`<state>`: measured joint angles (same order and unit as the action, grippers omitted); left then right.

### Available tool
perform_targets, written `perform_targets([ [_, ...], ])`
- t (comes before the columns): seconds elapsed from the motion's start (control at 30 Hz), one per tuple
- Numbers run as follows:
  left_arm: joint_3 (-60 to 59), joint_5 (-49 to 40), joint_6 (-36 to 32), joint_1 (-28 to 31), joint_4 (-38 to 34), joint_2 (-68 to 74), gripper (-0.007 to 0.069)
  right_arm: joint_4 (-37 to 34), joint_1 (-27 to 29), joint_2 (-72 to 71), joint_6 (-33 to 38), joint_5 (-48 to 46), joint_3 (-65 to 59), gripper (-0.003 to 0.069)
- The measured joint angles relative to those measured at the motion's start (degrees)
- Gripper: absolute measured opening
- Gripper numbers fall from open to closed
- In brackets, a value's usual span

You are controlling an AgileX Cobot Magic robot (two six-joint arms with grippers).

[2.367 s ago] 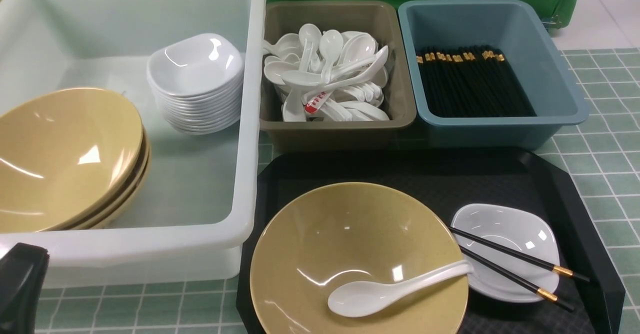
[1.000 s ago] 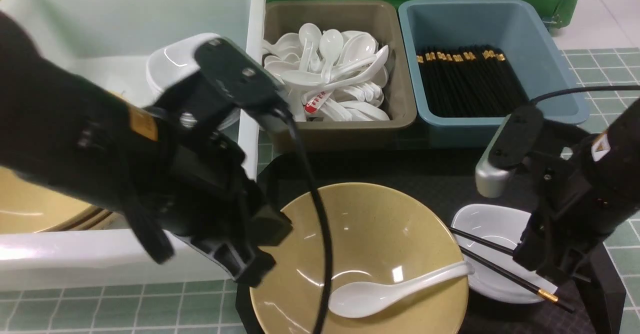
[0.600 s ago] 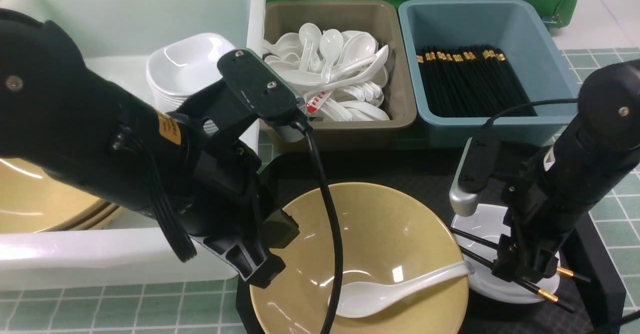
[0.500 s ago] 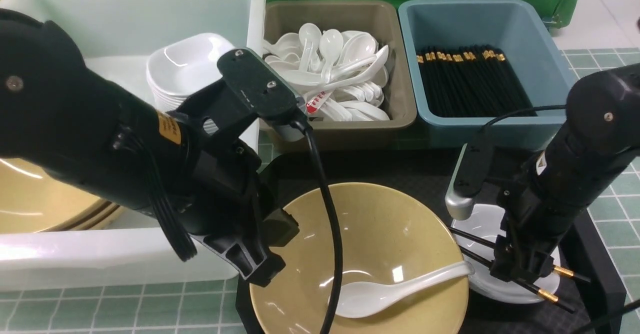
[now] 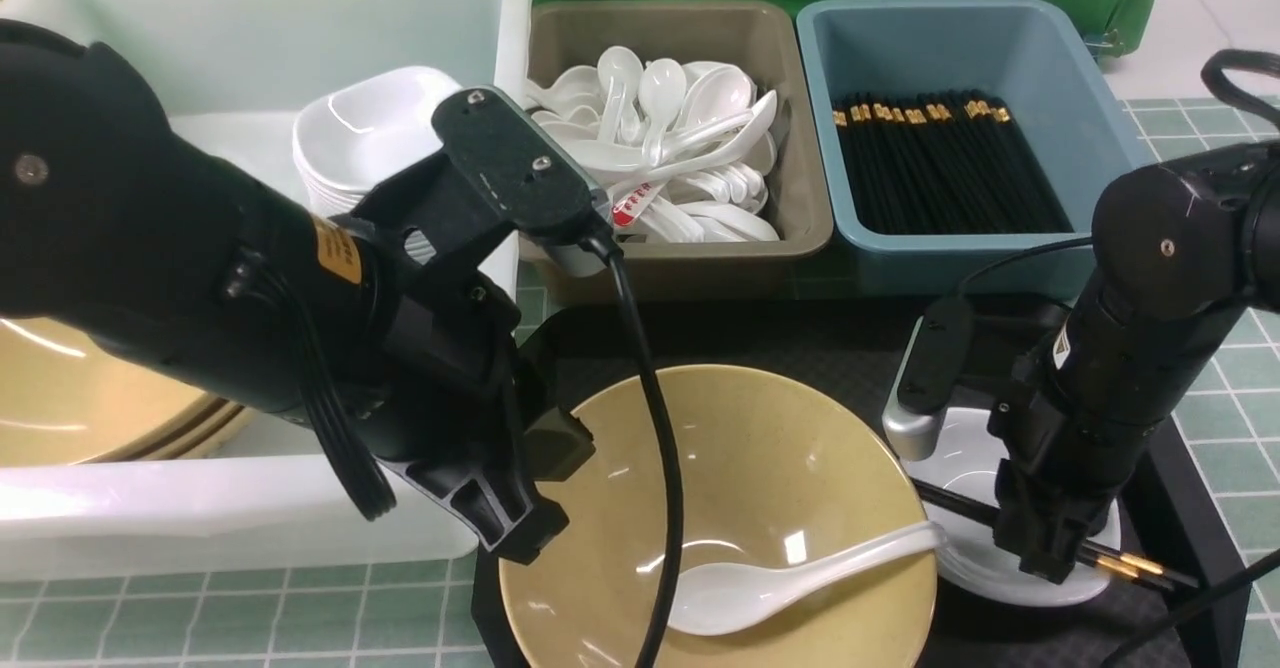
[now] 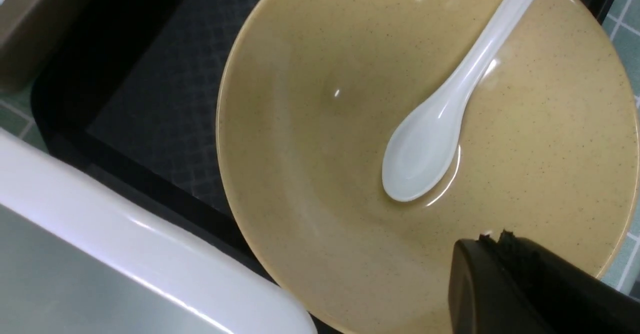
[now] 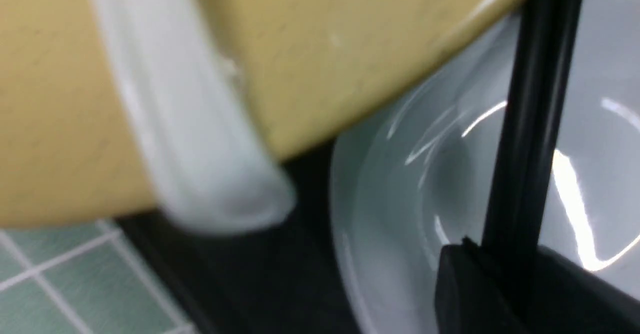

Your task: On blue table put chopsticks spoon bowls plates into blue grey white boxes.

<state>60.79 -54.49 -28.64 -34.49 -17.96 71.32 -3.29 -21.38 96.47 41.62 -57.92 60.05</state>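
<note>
My right gripper (image 5: 1040, 560) is down on the chopsticks (image 5: 1130, 564), its fingers closed in around the pair where they cross the white plate (image 5: 975, 568) on the black tray (image 5: 800, 338). Their long axis runs from 10 to 4 o'clock, gold ends at 4. The blue box (image 5: 1000, 258) lies at 12 o'clock from that grip, and its sticks lie 12 to 6, so I judge the pair needs a turn on the way. My left gripper (image 5: 525, 538) hangs closed and empty over the bowl (image 5: 780, 468) holding the spoon (image 5: 760, 593)
</note>
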Motion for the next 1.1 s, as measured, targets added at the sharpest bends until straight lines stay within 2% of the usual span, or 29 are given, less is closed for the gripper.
perform_targets([
  [0.1, 0.0, 0.0, 0.0, 0.0, 0.0, 0.0, -0.0013, 1.8, 0.0, -0.8, -3.2, -3.4, 1.5, 0.0161],
  [0.23, 0.0, 0.5, 0.0, 0.0, 0.0, 0.0, -0.0013, 8.1, 0.0, -4.2, -10.4, -6.5, 3.0, 0.0161],
  [0.3, 0.0, 2.7, 0.0, 0.0, -0.1, 0.1, -0.0013, 12.1, 0.6, -6.9, -15.4, -8.5, 4.5, 0.0161],
  [0.47, 0.0, 10.5, 0.4, 0.0, -2.8, 3.1, -0.0013, 13.5, 3.3, -9.3, -20.6, -9.7, 8.9, 0.0161],
  [0.63, 1.2, 18.4, 0.6, 0.0, -4.6, 9.4, -0.0013, 7.9, 7.4, -8.9, -23.9, -4.0, 14.8, 0.0161],
  [0.77, 9.9, 21.1, 0.4, 0.1, -3.2, 16.6, -0.0013, -1.7, 10.6, -5.8, -25.3, 4.7, 20.3, 0.0161],
  [0.87, 15.9, 21.7, 0.1, 0.1, -1.3, 19.7, -0.0013, -5.7, 12.1, -1.2, -27.7, 11.7, 24.4, 0.0161],
  [1.1, 22.5, 22.1, 0.0, 0.3, 1.4, 22.1, -0.0013, -7.1, 13.9, 12.3, -37.6, 23.1, 35.9, 0.0161],
])
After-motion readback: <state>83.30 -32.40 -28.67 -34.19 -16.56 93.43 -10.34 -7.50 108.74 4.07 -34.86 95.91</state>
